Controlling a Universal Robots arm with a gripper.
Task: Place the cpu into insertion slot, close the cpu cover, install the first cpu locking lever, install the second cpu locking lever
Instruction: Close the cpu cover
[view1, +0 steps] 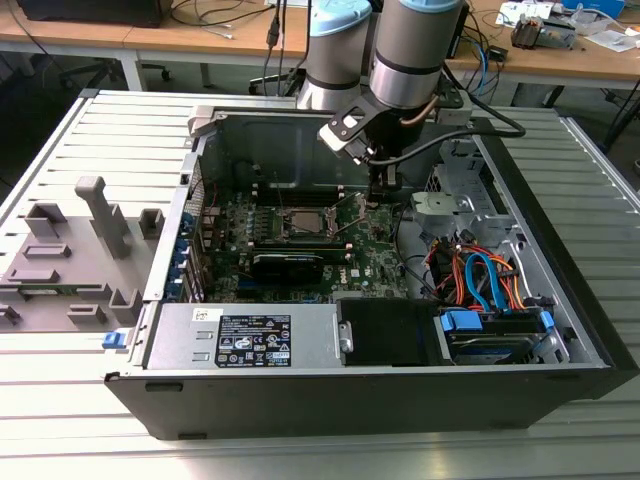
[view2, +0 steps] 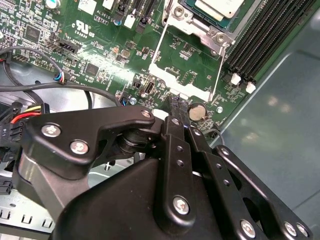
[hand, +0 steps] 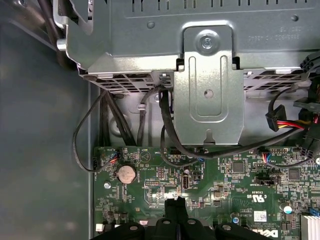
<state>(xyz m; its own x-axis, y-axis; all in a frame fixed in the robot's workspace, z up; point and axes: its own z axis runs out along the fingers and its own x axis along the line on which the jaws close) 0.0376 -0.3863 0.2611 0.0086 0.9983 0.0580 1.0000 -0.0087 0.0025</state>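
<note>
Closest in, the gripper's (view2: 177, 101) black linkage hid much of the green board (view2: 100, 50) in the second wrist view. Its fingertips were drawn together to one narrow tip, and I couldn't tell whether anything was pinched there. The tip sat just beside a coin cell (view2: 197, 111), at the free edge of the cpu cover (view2: 167, 75), though whether it touched I couldn't say. The cover lay swung open with bare board showing through its window. The cpu (view2: 217, 6) rested in the insertion slot (view1: 300, 222), cut off by the picture's edge. In the exterior view the gripper (view1: 383, 195) stood at three o'clock from the slot, tangled cables (view1: 480, 280) at four o'clock and a grey fixture (view1: 75, 250) at nine, on the desk (view1: 60, 400).
</note>
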